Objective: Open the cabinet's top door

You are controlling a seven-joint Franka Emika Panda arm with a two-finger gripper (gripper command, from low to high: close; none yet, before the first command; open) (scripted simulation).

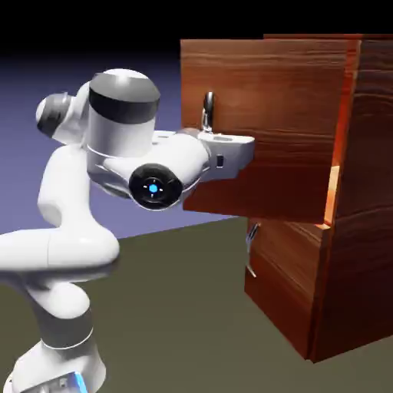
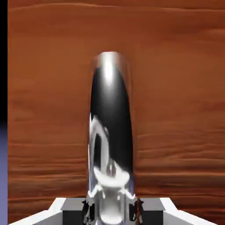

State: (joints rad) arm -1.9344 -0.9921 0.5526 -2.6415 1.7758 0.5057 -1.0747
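Observation:
The cabinet (image 1: 361,192) is a tall reddish-brown wood-grain box on the exterior view's right. Its top door (image 1: 269,100) has swung out toward the arm, and a lit gap shows along its hinge side. My gripper (image 1: 209,132) is shut on the top door's slim grey metal handle (image 1: 207,107), near the door's free edge. In the hand view the shiny handle (image 2: 110,123) runs up the middle between my gripper (image 2: 110,210) fingers, large, against the door's wood (image 2: 176,110). The shorter lower panel (image 1: 284,269) is shut.
The lower panel's thin handle (image 1: 251,249) hangs below the open door. The arm's elbow and base (image 1: 61,269) fill the exterior view's left. The dark olive table (image 1: 184,322) stretches in front of the cabinet.

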